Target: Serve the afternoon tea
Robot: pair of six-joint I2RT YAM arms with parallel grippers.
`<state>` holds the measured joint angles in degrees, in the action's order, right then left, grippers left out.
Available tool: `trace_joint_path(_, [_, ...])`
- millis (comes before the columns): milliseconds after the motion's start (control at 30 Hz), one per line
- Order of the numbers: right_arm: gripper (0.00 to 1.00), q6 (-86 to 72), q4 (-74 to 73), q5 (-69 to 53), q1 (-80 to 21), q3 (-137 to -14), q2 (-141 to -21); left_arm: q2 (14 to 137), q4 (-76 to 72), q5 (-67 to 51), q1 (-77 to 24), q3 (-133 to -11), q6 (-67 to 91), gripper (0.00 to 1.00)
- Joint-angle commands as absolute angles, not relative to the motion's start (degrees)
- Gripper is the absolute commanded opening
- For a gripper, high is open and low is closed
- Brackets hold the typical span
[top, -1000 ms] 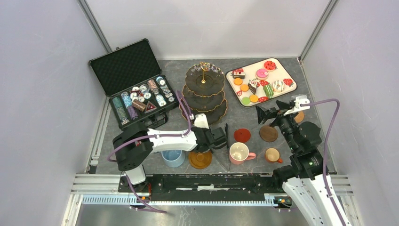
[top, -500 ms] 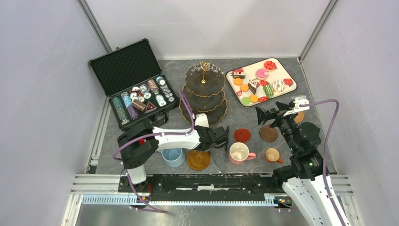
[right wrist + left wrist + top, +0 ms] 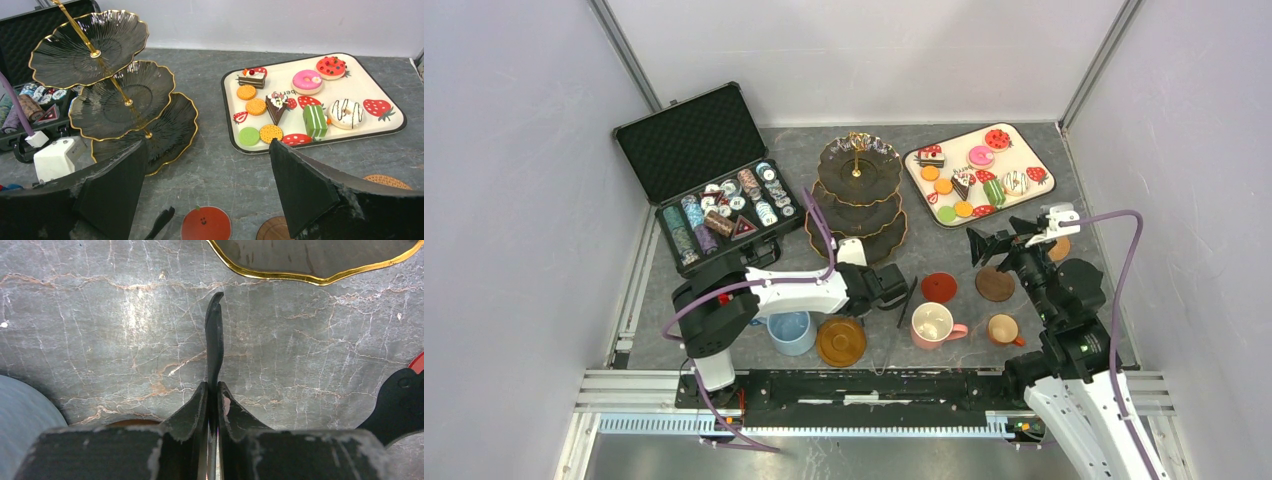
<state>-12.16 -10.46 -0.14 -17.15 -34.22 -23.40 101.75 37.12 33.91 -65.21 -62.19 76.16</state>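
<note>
Black thin tool (image 3: 906, 303) is pinched in the left gripper (image 3: 896, 291), with the stand (image 3: 839, 180) just ahead and the pink mug (image 3: 934, 324) off to its right. Left wrist view: jaws clamped tight on it. Right wrist view: the right gripper (image 3: 207, 145) gapes wide and empty, tray (image 3: 365, 80) ahead-right.

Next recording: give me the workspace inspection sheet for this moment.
Surface: grey marbled tabletop, no spills seen.
Job's things: dark three-tier gold-rimmed stand, visible tiers bare; cream tray of toy pastries; blue mug, pink mug, small brown mug near the arms; red coaster, amber coaster, dark brown coaster, all bare.
Clutter: open black case of poker chips.
Grippers: left gripper shut on thin black utensil; right gripper open, empty.
Cables: left arm's purple cable, right arm's purple cable, neither seen snagged.
Surroundings: pale walls, metal frame posts.
</note>
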Motion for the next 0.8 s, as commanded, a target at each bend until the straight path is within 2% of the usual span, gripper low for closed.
trace_joint_path(0, [0.98,-11.44,-9.56,-0.44,-17.42,-33.94,-24.78,97.78,37.4,35.36,-64.43,-63.81,73.88,0.14])
trace_joint_path(300, [0.98,-11.2,-8.73,-0.66,-17.41,-32.97,-26.29,88.98,36.42,36.21,-63.46,-62.7,72.26,0.08])
trace_joint_path(433, [0.98,-9.51,-9.37,-0.97,-17.4,-33.08,-28.63,82.79,36.08,36.23,-63.42,-60.72,72.14,0.03])
trace_joint_path(600, [0.98,-6.97,-11.62,-5.01,-17.41,-34.71,-33.7,73.67,34.24,35.23,-63.39,-56.33,71.02,0.02])
trace_joint_path(767, [0.98,-5.98,-12.39,-7.62,-17.45,-34.47,-36.76,63.26,25.79,30.02,-63.37,-48.81,66.04,0.02])
